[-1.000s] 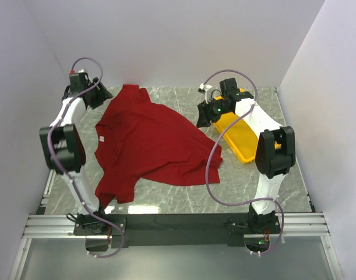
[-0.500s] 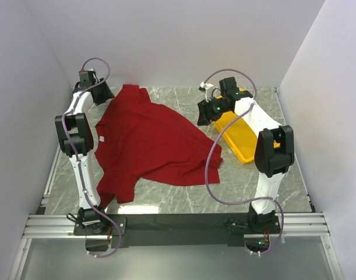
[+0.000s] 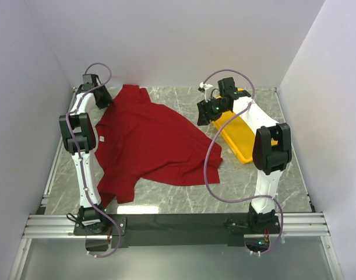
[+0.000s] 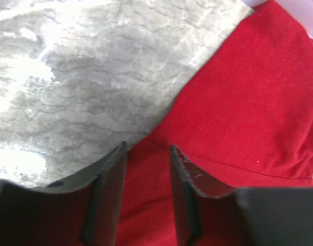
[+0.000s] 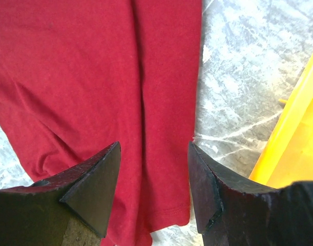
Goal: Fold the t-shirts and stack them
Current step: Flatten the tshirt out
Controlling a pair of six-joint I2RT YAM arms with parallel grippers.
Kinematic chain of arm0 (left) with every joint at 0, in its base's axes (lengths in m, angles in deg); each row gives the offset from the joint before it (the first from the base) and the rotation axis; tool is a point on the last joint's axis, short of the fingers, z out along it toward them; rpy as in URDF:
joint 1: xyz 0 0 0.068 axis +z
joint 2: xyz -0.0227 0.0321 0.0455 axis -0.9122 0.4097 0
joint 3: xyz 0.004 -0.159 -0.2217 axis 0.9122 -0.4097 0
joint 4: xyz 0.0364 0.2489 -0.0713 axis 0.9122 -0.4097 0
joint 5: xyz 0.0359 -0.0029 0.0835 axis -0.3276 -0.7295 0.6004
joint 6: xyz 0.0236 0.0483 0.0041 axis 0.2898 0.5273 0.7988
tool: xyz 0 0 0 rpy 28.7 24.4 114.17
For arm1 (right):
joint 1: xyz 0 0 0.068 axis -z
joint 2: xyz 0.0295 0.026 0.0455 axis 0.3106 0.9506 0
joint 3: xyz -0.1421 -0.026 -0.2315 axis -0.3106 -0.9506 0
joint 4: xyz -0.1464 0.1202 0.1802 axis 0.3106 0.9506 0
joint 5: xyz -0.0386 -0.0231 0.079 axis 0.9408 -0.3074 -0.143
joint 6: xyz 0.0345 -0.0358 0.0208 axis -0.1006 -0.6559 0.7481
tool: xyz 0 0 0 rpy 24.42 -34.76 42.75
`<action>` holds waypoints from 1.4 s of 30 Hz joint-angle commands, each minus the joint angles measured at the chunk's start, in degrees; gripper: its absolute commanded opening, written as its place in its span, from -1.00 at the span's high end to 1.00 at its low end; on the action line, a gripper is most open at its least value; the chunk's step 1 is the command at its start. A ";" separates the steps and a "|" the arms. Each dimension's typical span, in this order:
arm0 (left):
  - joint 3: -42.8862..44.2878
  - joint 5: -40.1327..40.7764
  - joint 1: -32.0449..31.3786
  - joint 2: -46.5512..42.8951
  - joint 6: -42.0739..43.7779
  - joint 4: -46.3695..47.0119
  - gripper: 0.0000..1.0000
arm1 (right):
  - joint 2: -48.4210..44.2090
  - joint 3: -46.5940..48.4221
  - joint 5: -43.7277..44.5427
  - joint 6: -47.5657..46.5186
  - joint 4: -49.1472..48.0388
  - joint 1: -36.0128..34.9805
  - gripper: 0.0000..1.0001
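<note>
A red t-shirt (image 3: 148,140) lies spread and rumpled on the grey marble table (image 3: 178,198). My left gripper (image 3: 103,98) is open at the shirt's far left edge; in the left wrist view its fingers (image 4: 107,189) straddle the red cloth (image 4: 248,102) near its border with the bare marble. My right gripper (image 3: 202,114) is open above the shirt's right side; in the right wrist view (image 5: 153,148) the jaws hang over a hemmed edge of the red shirt (image 5: 95,66), holding nothing.
A yellow tray (image 3: 240,135) lies at the right of the table, under my right arm, and shows in the right wrist view (image 5: 294,143). White walls close in the table at the back and sides. Bare marble (image 4: 84,66) lies left of the shirt.
My left arm has moved down, bringing its gripper to the shirt's far left edge. My right gripper has barely moved. The shirt lies as before.
</note>
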State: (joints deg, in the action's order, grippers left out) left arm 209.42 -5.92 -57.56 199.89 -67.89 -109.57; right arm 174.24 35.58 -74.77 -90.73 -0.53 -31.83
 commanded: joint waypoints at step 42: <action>-50.76 3.33 8.01 -43.73 -0.27 -2.46 0.99 | 15.68 14.47 18.13 -8.44 7.55 -7.53 -0.25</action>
State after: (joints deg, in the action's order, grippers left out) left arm 158.89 -0.85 -49.96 159.41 -67.28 -113.46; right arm 189.43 47.31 -60.76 -97.36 5.39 -38.87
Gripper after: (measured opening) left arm 0.013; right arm 0.623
